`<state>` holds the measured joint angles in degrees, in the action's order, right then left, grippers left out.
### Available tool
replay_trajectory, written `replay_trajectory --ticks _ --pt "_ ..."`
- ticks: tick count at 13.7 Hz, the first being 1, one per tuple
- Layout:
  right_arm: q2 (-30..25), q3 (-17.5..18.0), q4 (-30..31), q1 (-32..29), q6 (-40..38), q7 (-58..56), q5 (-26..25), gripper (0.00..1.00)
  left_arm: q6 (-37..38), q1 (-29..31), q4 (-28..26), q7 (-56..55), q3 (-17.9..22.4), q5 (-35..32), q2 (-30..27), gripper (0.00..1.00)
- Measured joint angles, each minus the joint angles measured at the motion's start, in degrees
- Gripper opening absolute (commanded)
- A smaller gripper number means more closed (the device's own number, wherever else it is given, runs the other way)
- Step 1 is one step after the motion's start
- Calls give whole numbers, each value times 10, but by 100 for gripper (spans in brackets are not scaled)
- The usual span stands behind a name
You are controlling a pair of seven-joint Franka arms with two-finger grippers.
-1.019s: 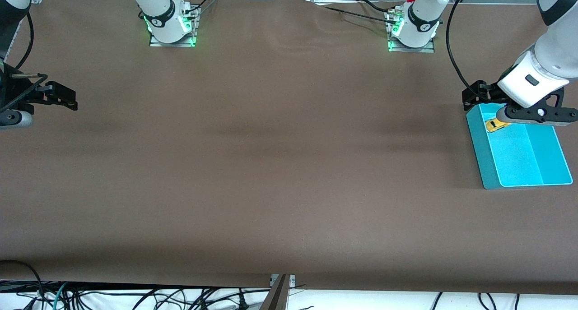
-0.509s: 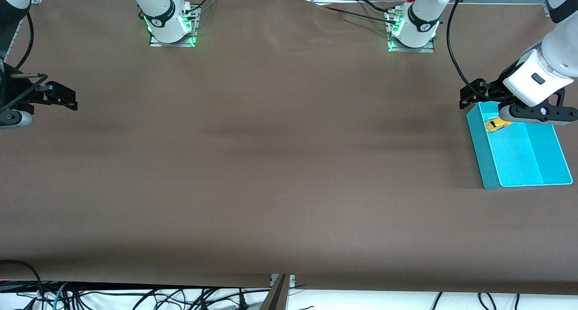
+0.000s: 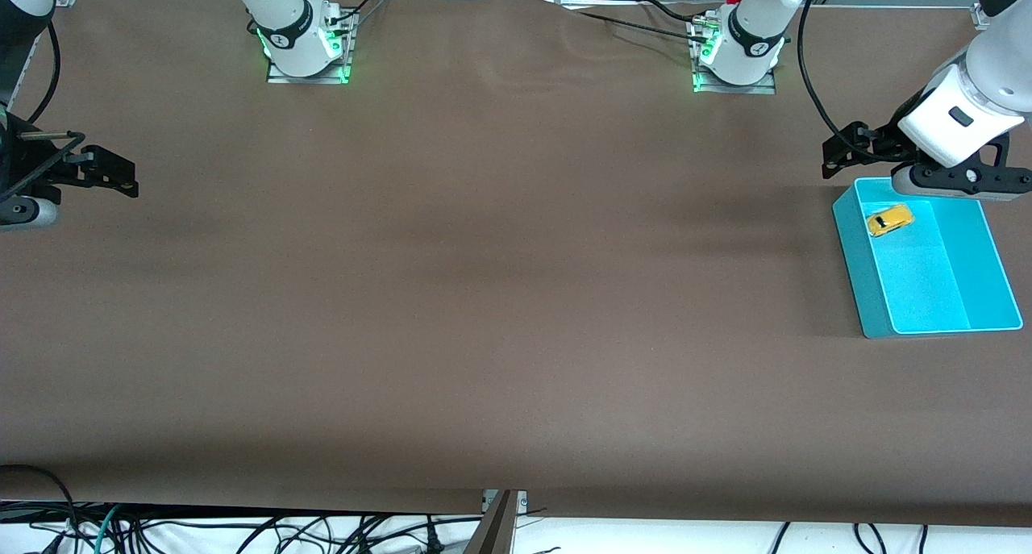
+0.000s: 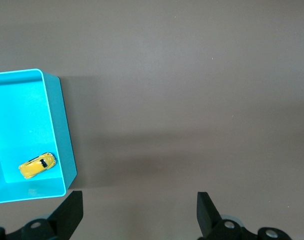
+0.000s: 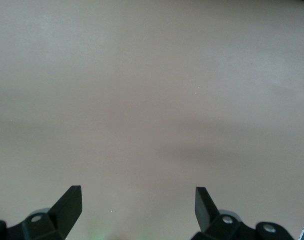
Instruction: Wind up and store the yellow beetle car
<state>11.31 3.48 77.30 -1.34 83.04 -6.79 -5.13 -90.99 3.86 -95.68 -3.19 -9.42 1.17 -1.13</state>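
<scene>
Car in the bin, both grippers empty

We see the yellow beetle car (image 3: 889,219) lying inside the teal bin (image 3: 863,280) at the left arm's end of the surface (image 3: 500,296), in the bin's corner farthest from the front camera and close to its wall. Our left gripper (image 3: 846,152) hangs over bare surface just beside that corner with its jaws spread wide and nothing between them. Our right gripper (image 3: 109,171) waits at the right arm's end, likewise wide open and empty. We judge the storing done, so little is left to spoil. The main risk is the left arm clipping the bin's rim and shoving it, should it swing low across it. If the car's spring is wound, it might creep against the wall.
</scene>
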Motion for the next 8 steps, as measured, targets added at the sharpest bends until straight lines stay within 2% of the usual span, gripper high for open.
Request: replay_trajectory --ticks 8 --pt "0 0 0 0 0 0 0 100 -1 1 -6 0 1 0 -1 100"
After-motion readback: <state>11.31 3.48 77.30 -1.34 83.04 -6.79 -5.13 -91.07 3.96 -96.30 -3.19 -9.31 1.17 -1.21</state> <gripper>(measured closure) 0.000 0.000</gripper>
